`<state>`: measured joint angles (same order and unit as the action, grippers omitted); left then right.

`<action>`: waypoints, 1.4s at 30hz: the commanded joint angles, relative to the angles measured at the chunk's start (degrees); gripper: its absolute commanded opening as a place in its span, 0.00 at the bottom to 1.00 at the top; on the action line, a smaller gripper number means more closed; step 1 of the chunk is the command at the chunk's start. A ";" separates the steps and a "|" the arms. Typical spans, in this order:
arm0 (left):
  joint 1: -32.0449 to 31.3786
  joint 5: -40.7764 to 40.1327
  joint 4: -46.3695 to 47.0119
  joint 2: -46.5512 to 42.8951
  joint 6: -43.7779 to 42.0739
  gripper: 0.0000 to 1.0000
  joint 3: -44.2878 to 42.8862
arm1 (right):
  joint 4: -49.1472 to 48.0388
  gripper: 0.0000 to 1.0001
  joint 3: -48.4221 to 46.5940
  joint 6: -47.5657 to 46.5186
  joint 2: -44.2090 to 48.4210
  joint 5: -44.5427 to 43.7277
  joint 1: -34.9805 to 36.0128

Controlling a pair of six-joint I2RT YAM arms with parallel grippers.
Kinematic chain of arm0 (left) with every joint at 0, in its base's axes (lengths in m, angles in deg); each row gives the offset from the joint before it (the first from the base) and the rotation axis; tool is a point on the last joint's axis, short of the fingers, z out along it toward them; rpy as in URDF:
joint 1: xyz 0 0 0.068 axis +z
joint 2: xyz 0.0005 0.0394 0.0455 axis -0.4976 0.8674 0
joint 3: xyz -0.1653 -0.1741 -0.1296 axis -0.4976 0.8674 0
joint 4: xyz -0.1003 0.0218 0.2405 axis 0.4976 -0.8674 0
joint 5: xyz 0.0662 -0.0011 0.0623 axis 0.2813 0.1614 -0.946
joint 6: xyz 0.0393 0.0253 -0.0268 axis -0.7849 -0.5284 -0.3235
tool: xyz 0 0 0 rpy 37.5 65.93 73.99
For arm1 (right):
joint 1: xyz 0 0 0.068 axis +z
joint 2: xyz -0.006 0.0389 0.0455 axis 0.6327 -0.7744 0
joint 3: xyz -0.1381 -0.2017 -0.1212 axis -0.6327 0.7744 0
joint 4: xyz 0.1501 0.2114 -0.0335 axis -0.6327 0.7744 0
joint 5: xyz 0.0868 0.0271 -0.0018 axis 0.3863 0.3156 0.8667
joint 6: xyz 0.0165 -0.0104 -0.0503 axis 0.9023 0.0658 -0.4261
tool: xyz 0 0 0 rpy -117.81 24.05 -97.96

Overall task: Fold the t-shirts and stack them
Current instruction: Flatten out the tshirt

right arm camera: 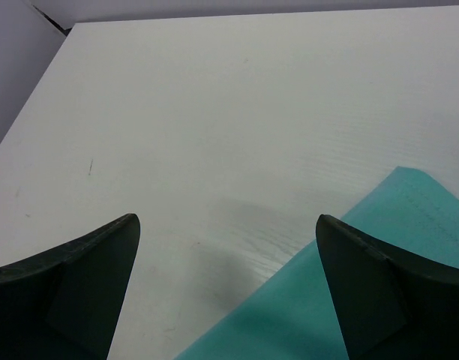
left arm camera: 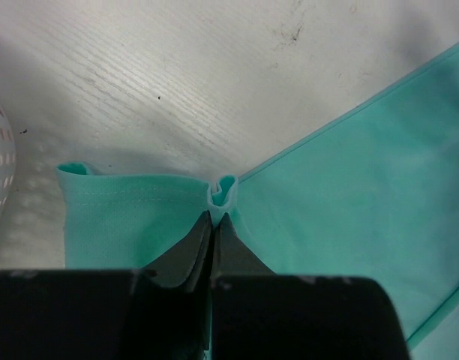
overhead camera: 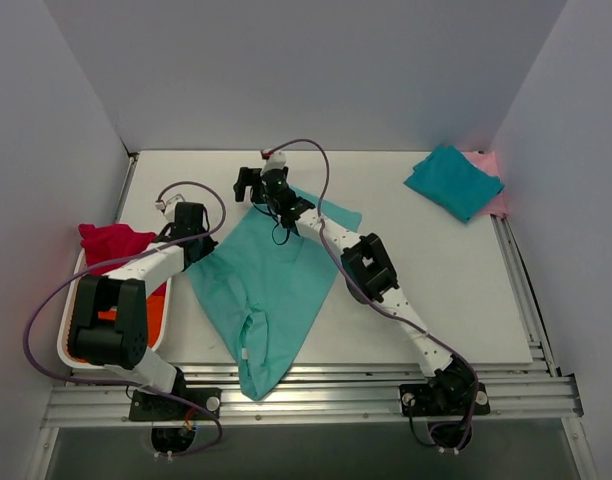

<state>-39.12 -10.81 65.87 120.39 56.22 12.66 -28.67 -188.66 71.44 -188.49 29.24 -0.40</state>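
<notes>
Closest to the lens, the left pincer (left arm camera: 214,217) is clenched on a pinched fold at the edge of the light mint-green soft cloth t-shirt (left arm camera: 349,210), which lies spread on the white tabletop (left arm camera: 177,75). The right pincer (right arm camera: 226,219) hangs released over this shirt's far corner. At the far right, a folded darker teal t-shirt (overhead camera: 451,180) rests on a pale pink t-shirt (overhead camera: 494,165).

You have five t-shirts on view: one mint-green shirt (overhead camera: 271,290) in the middle, one teal shirt (overhead camera: 451,180) and one pink shirt (overhead camera: 492,166) at two o'clock, one magenta-red shirt (overhead camera: 111,242) and one orange shirt (overhead camera: 158,308) at nine o'clock. You have one white basket (overhead camera: 62,335), also at nine o'clock, and two arms, the left arm (overhead camera: 136,272) and the right arm (overhead camera: 371,265).
</notes>
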 commanded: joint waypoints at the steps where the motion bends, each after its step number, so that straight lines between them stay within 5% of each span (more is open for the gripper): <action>1: 0.23 0.37 2.16 -2.47 -0.39 0.02 0.50 | -2.80 1.00 -1.22 -0.42 -2.49 -1.86 -0.36; 12: 0.40 2.04 3.21 -2.21 -0.57 0.02 0.95 | 2.37 1.00 2.31 -1.49 2.00 -15.48 -2.02; 21: 1.72 5.38 4.18 -1.77 -0.66 0.02 1.03 | 16.08 1.00 -3.15 5.89 -0.56 -12.59 -3.26; 24: 2.16 5.91 4.71 -2.03 -0.57 0.02 1.73 | 19.44 1.00 5.69 8.09 4.96 -15.04 -3.95; 28: 2.16 6.17 5.67 -2.04 -0.57 0.02 2.53 | 7.17 1.00 35.09 14.32 15.86 -14.10 -8.51; 35: 2.33 8.28 7.52 -0.28 -0.22 0.02 2.79 | 1.70 1.00 56.11 17.23 27.97 -13.38 -13.45; 42: 2.33 9.51 10.14 1.04 0.22 0.02 3.05 | -1.56 1.00 81.20 24.96 46.44 -23.92 -13.28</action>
<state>-37.19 -2.81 71.60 121.09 56.36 15.37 -38.92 -117.73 89.88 -146.98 11.25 -15.11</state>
